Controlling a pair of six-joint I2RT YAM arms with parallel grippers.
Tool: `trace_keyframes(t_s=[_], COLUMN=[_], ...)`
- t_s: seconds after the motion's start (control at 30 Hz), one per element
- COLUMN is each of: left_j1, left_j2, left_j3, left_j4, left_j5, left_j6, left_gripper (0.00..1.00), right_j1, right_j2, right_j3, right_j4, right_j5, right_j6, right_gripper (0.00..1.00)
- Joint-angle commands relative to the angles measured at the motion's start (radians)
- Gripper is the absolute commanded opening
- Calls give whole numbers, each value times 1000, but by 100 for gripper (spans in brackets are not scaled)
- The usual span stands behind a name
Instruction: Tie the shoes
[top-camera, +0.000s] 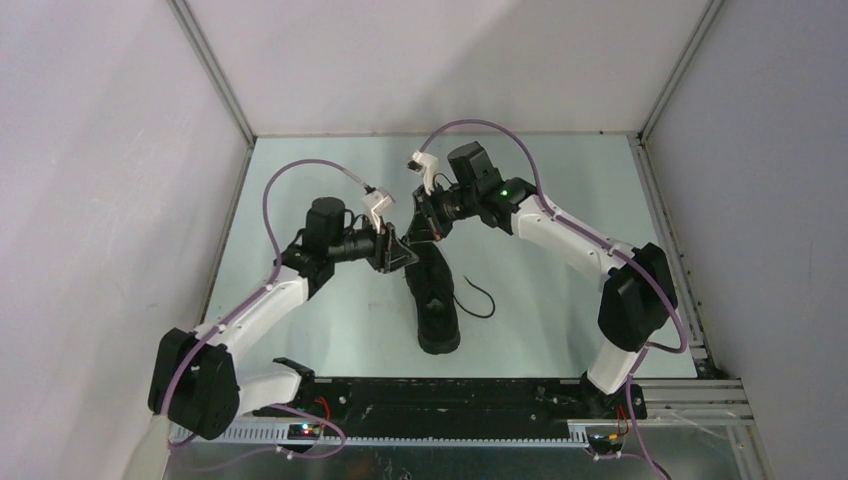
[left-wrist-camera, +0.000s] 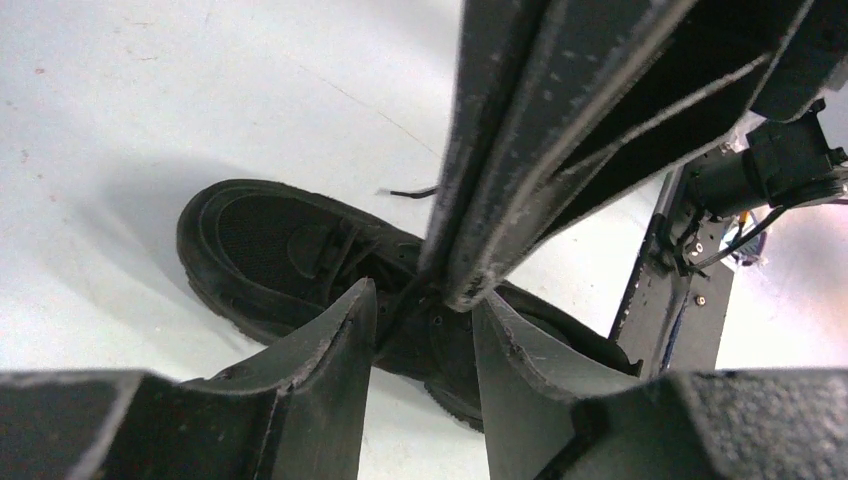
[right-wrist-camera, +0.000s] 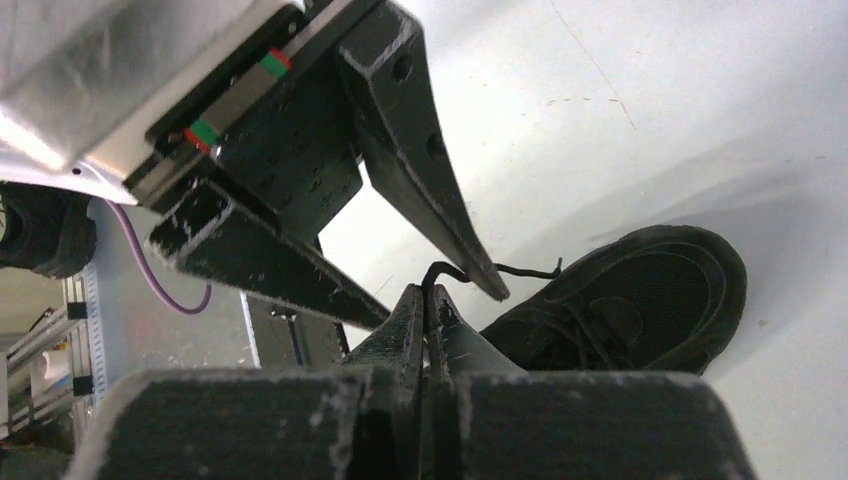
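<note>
The black sneaker (top-camera: 437, 305) lies in the middle of the table, lengthwise toward the arms. One loose lace (top-camera: 481, 301) curls on the table to its right. My right gripper (top-camera: 421, 232) hangs over the shoe's far end and is shut on a thin black lace (right-wrist-camera: 440, 270), whose free end sticks out toward the shoe (right-wrist-camera: 640, 300). My left gripper (top-camera: 399, 251) is open just beside it. In the left wrist view its fingers (left-wrist-camera: 350, 335) stand either side of the right gripper's closed tips (left-wrist-camera: 452, 285), above the shoe (left-wrist-camera: 290, 245).
Pale walls close in the table on the left, back and right. A black rail (top-camera: 450, 395) with the arm bases runs along the near edge. Purple cables (top-camera: 300, 175) loop over both arms.
</note>
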Motion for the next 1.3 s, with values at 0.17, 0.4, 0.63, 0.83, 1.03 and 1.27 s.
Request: trace_keyframes(t_s=[0.17, 0.4, 0.63, 0.83, 1.03, 1.27], left_j1=[-52, -54, -103, -165, -199, -198], left_j2=[26, -30, 46, 84, 86, 28], left_j3=[26, 18, 87, 130, 156, 149], left_j4=[43, -65, -79, -90, -228, -322], left_j5=[-30, -112, -263, -253, -352, -393], left_j6=[-5, 22, -3, -27, 13, 4], left_gripper=[47, 49, 50, 50, 51, 52], right_j1=[-23, -32, -42, -66, -78, -85], right_j2=[-3, -9, -2, 3, 2, -6], right_j3=[-10, -12, -18, -14, -20, -32], right_j4=[77, 76, 86, 94, 94, 96], right_j5=[57, 81, 92, 96, 91, 84], right_j6=[131, 163, 189, 203, 206, 208], right_gripper=[0, 0, 0, 0, 0, 0])
